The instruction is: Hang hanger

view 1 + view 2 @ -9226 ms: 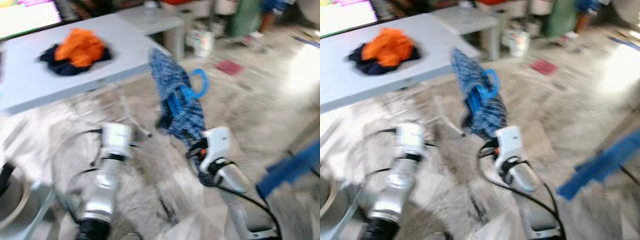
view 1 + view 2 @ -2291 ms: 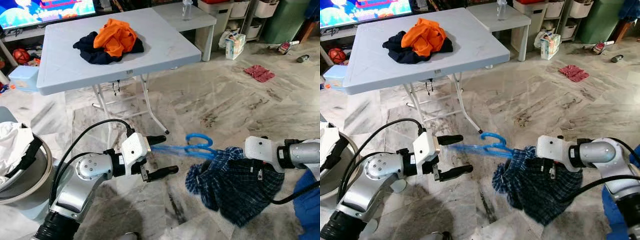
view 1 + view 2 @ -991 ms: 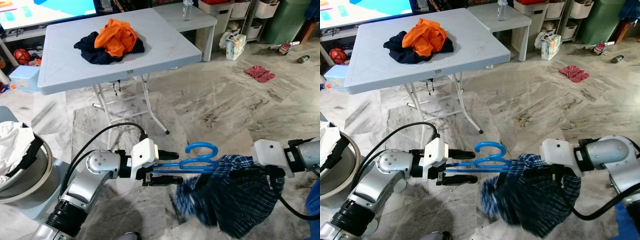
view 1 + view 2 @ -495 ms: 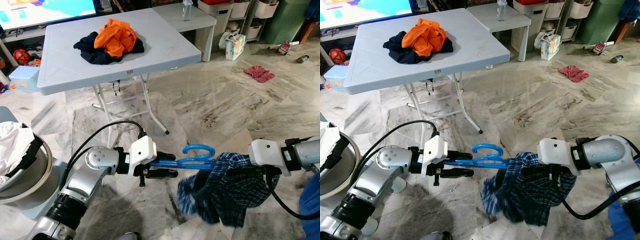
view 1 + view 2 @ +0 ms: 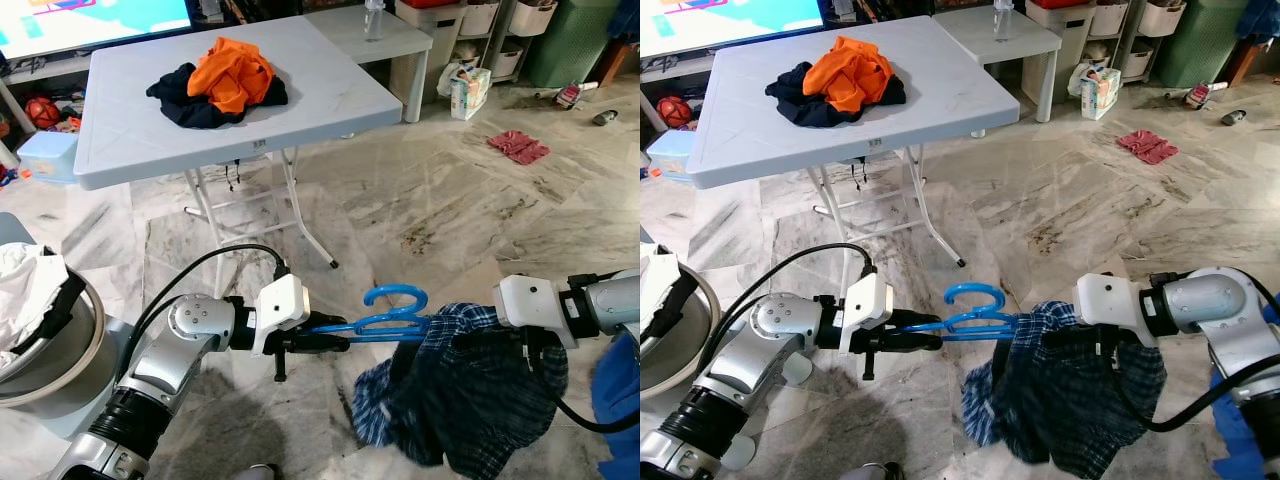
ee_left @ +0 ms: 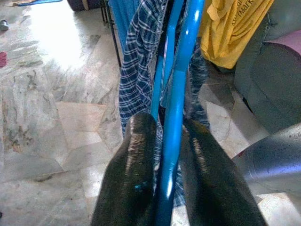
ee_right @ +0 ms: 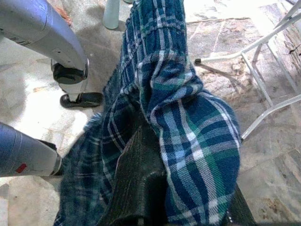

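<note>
counter (image 5: 130,150): grey folding one at the back, with a pile of orange and dark clothes (image 5: 222,82) on it
shorts (image 5: 470,395): blue plaid, drooping off the hanger's far end, low over the marble floor (image 5: 440,200)
hanger (image 5: 385,318): blue, held roughly level between both arms
left hand (image 5: 325,342): fingers pinching the hanger's near end
right hand (image 7: 155,188): buried in the shorts, can't tell its grip

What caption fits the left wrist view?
Left hand shut on the blue hanger, plaid shorts draped further along it, a yellow garment behind.
</note>
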`<state>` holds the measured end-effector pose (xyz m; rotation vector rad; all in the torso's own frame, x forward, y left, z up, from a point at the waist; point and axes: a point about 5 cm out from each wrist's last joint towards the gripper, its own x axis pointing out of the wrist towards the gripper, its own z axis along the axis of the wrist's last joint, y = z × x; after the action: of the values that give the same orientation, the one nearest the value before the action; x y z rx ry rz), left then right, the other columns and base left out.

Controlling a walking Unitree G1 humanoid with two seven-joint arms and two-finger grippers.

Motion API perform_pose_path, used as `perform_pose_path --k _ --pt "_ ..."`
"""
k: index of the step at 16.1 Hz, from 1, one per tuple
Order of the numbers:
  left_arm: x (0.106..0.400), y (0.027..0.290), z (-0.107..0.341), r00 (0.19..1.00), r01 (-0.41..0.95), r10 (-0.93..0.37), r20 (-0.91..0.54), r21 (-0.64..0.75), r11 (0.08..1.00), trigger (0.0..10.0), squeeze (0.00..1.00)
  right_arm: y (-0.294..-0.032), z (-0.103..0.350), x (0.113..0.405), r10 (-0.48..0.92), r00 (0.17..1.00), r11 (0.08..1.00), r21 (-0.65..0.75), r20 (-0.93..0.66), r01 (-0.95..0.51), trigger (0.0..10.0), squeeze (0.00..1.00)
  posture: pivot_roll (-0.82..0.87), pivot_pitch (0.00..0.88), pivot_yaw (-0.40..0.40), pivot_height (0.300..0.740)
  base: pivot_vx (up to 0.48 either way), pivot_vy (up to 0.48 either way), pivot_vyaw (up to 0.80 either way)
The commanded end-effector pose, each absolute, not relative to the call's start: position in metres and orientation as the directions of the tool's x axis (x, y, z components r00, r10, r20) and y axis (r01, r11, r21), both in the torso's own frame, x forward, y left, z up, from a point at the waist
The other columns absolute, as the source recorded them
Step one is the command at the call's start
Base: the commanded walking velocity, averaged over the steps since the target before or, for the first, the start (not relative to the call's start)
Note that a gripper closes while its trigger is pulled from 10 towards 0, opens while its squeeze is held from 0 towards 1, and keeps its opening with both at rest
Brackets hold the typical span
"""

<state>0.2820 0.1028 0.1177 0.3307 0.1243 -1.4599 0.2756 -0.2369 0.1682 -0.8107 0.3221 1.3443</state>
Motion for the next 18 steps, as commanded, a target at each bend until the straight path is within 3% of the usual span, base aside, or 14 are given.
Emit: perform_pose_path --k 1,8,11,12,14,18 --pt "0.281 0.105 0.112 0.103 0.988 -0.943 -0.318 0.140 0.061 0.0 0.00 -0.237 0.181 0.282 0.744 0.283 0.029 -0.395 -0.605 -0.918 10.0 0.00 -0.06 0.064 0.020 0.740 0.000 0.000 0.00" --pt "0.280 0.109 0.106 0.131 0.986 -0.938 -0.322 0.136 0.092 0.0 0.00 -0.234 0.182 0.292 0.740 0.333 0.045 -0.451 -0.585 -0.891 10.0 0.00 -0.06 0.061 0.014 0.740 0.000 0.000 0.00" --pt "0.285 0.110 0.104 0.191 0.978 -0.935 -0.300 0.145 0.153 0.0 0.00 -0.231 0.183 0.296 0.747 0.347 0.066 -0.457 -0.567 -0.887 10.0 0.00 -0.05 0.060 0.013 0.740 0.000 0.000 0.00" --pt "0.287 0.112 0.103 0.228 0.970 -0.930 -0.289 0.146 0.192 0.0 0.00 -0.230 0.184 0.297 0.759 0.337 0.088 -0.425 -0.557 -0.901 10.0 1.00 -0.05 0.060 0.012 0.740 0.000 0.000 0.00" --pt "0.286 0.113 0.099 0.259 0.963 -0.924 -0.280 0.142 0.227 0.0 0.00 -0.230 0.185 0.299 0.765 0.338 0.096 -0.423 -0.548 -0.901 10.0 1.00 -0.05 0.062 0.006 0.740 0.000 0.000 0.00" --pt "0.284 0.113 0.092 0.318 0.947 -0.916 -0.243 0.118 0.298 0.0 0.00 -0.229 0.194 0.315 0.755 0.439 0.156 -0.518 -0.486 -0.841 10.0 1.00 -0.05 0.065 0.000 0.740 0.000 0.000 0.00"
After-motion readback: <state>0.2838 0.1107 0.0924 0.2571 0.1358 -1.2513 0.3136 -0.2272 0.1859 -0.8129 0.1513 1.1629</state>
